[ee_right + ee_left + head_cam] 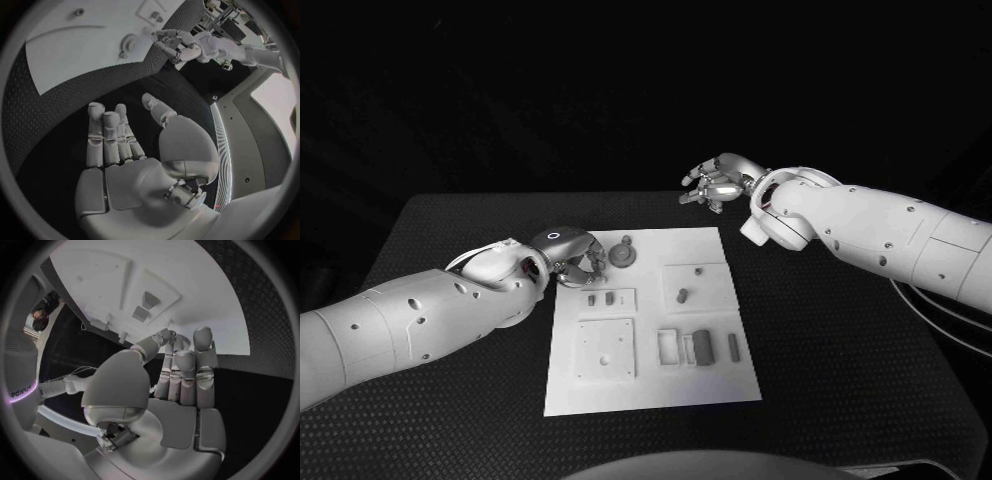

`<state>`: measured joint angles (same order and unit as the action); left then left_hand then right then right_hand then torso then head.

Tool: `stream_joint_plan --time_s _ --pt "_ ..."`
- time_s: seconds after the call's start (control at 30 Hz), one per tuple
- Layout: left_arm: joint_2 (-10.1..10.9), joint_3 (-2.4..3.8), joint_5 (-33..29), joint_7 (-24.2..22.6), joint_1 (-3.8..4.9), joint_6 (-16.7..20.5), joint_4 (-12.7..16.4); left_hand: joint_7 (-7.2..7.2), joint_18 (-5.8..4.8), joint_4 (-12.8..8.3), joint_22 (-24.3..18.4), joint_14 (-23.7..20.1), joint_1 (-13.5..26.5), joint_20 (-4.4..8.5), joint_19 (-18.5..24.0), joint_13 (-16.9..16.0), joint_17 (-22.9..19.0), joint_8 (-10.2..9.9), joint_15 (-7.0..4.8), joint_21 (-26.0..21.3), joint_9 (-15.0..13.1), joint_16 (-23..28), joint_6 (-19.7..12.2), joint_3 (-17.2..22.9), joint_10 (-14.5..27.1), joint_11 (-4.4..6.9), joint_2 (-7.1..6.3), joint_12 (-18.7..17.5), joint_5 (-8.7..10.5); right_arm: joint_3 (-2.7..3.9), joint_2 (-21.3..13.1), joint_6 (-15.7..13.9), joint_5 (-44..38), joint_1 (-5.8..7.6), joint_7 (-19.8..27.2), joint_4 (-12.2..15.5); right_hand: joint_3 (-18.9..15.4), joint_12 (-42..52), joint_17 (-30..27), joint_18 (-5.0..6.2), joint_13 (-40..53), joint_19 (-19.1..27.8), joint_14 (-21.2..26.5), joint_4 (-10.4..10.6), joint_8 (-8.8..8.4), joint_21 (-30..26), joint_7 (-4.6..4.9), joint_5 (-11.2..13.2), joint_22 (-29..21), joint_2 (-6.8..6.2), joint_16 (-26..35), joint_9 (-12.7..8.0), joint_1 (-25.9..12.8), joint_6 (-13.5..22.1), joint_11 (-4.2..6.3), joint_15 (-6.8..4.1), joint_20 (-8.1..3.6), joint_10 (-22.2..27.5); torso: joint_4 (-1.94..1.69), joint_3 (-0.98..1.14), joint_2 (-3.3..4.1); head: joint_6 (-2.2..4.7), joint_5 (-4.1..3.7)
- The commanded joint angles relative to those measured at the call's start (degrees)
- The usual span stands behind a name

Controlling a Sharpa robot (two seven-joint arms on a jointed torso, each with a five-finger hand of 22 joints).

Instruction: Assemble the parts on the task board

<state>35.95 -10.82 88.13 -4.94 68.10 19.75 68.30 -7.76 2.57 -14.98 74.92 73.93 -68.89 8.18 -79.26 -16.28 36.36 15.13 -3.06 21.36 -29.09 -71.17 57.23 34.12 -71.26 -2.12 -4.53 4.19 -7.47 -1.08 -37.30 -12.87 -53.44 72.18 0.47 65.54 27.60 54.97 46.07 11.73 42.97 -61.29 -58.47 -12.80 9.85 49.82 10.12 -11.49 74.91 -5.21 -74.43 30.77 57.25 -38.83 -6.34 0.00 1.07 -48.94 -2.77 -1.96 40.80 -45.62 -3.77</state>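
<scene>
the left hand [567, 258] sits at the board's [718, 385] far left corner, fingers curled down toward the round part [623, 254] lying there. whether it actually grips anything i cannot tell: in the left wrist view the fingers [185, 371] lie straight and close together with nothing plainly between them, tips just over the board edge. the right hand [718, 182] hangs above the table beyond the board's far right corner, fingers apart and empty.

the other parts lie spread on the board: two small pegs [602, 297] just near of the left hand, one upright peg [682, 295] in the right-middle plate, flat bars [701, 346] nearer, right of the square plate [606, 349].

risks, as i judge them: the left fingers crowd the round part and the small pegs, so a sweep or poor pinch could knock a peg off its seat or push the round part off the far edge. pressing on the corner could also slide the whole board.
</scene>
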Motion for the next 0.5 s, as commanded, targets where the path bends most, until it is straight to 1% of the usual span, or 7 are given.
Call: stream_joint_plan --time_s 0.03,0.1,0.23,0.5 --pt "-0.4 -0.03 0.4 0.0 -0.10 -1.1 -0.1 0.10 4.75 0.1 1.1 0.0 -0.2 0.40 0.0 -0.1 -0.1 0.2 -0.21 0.1 0.0 0.3 0.4 0.3 -1.7 -1.09 -0.33 0.2 -0.34 0.02 0.0 0.8 -0.4 0.00 0.2 0.0 0.1 0.3 -0.1 3.27 -0.1 0.0 0.3 -0.2 0.38 -0.4 2.54 -0.2 1.0 0.27 -0.2 -0.1 -0.1 0.0 0.18 -0.12 -0.36 0.3 0.07 0.05 0.05 -0.11 -0.01" --pt "-0.7 -0.09 0.4 0.0 -0.16 -1.3 -0.3 0.10 4.74 0.2 1.1 0.0 -0.1 0.40 0.0 -0.1 -0.1 0.2 -0.21 0.1 0.0 0.4 0.4 0.3 -1.7 -1.10 -0.35 0.2 -0.34 0.02 0.0 0.8 -0.4 0.00 0.2 0.0 0.1 0.3 -0.1 3.27 -0.1 0.0 0.3 -0.2 0.38 -0.4 2.54 -0.2 1.0 0.27 -0.2 -0.1 -0.1 0.0 0.18 -0.12 -0.36 0.3 0.08 0.06 0.06 -0.14 -0.03" --pt "-1.1 -0.42 0.5 -0.1 -0.22 -1.4 -0.4 0.09 4.72 0.2 1.1 0.0 -0.1 0.40 0.0 -0.1 -0.1 0.2 -0.21 0.0 0.0 0.4 0.4 0.3 -1.7 -1.10 -0.34 0.2 -0.33 0.02 0.1 0.8 -0.4 0.00 0.2 0.0 0.1 0.3 -0.1 3.27 -0.1 0.0 0.3 -0.2 0.39 -0.4 2.54 -0.2 1.0 0.28 -0.2 -0.1 -0.1 0.0 0.18 -0.12 -0.36 0.3 0.09 0.11 0.02 -0.16 -0.06" --pt "-1.5 -0.46 0.7 -0.1 -0.30 -1.6 -0.2 0.07 4.69 0.2 1.0 0.0 -0.1 0.42 0.0 -0.1 -0.1 0.2 -0.21 0.0 0.0 0.4 0.3 0.3 -1.7 -1.10 -0.31 0.1 -0.34 0.02 0.1 0.9 -0.4 0.00 0.2 0.0 0.1 0.3 -0.1 3.27 -0.1 0.0 0.3 -0.3 0.40 -0.4 2.54 -0.2 1.0 0.29 -0.2 -0.1 -0.1 0.0 0.18 -0.12 -0.36 0.3 0.09 0.13 0.03 -0.27 -0.18"
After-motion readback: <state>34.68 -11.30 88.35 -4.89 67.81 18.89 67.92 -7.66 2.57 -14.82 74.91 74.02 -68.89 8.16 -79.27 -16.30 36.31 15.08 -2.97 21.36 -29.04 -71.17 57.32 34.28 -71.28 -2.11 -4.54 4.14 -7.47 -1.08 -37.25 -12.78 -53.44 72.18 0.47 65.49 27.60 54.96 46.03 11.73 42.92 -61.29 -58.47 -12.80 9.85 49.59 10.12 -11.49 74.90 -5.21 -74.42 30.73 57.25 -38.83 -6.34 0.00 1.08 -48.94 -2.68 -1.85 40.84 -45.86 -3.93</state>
